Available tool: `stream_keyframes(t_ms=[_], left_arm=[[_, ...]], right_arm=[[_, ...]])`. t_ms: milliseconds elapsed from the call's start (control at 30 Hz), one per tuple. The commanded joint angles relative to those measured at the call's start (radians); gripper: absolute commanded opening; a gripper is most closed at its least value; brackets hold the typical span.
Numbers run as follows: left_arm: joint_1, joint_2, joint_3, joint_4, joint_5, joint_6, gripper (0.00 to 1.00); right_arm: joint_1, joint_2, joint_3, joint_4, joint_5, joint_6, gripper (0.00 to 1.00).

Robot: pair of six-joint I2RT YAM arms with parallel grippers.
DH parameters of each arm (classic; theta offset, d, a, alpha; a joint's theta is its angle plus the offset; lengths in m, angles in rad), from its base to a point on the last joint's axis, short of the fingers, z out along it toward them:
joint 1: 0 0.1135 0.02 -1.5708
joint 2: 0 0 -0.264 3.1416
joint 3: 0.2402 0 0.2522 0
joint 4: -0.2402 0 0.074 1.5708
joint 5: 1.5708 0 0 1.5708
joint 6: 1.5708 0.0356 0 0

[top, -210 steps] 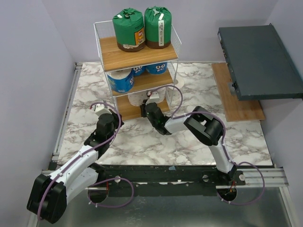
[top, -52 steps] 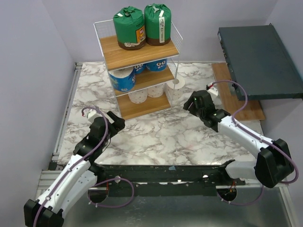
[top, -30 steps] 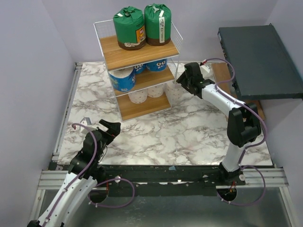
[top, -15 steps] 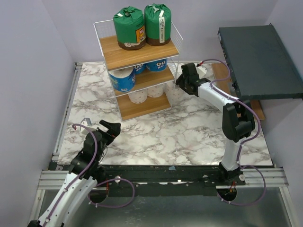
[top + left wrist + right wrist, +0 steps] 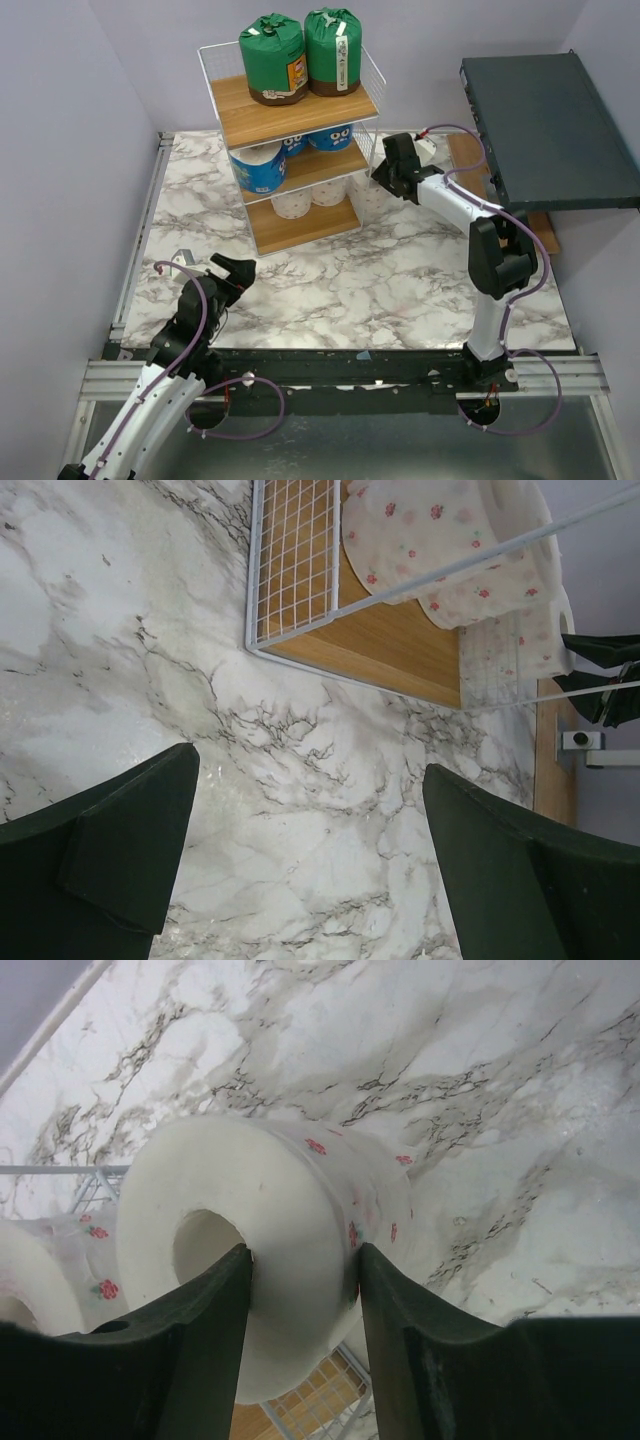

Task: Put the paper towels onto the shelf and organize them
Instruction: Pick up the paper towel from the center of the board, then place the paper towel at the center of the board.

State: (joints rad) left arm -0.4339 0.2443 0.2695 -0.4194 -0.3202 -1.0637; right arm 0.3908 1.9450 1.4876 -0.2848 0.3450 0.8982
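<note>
White floral roll stands on the bench just right of the shelf, right jaws pinching its wall, one finger at the core. Left jaws gape, empty. I'd confirm grip, lift straight, clear the wire w/o snagging.

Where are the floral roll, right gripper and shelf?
floral roll [image 5: 290,1185], right wrist view, flat end face
right gripper [image 5: 302,1257], right wrist view, midway between fingertips
shelf [image 5: 300,120], top external view, bare top board

Green rolls atop shelf
</note>
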Motion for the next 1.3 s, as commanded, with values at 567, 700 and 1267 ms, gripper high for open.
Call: stream_keyframes(t_ms=[567,700,1267], left_arm=[[0.004,-0.001,-0.004,0.02,0.0,0.006,0.97],[0.004,-0.002,0.006,0.023,-0.005,0.019,0.97],[0.006,-0.029,0.004,0.002,0.01,0.024,0.97]], right_arm=[[-0.01,-0.252,-0.173,-0.064,0.075,-0.051,0.31],[-0.009,-0.369,-0.259,-0.08,0.082,-0.053,0.31],[0.139,-0.88,-0.695,-0.182,-0.074,-0.061,0.32]])
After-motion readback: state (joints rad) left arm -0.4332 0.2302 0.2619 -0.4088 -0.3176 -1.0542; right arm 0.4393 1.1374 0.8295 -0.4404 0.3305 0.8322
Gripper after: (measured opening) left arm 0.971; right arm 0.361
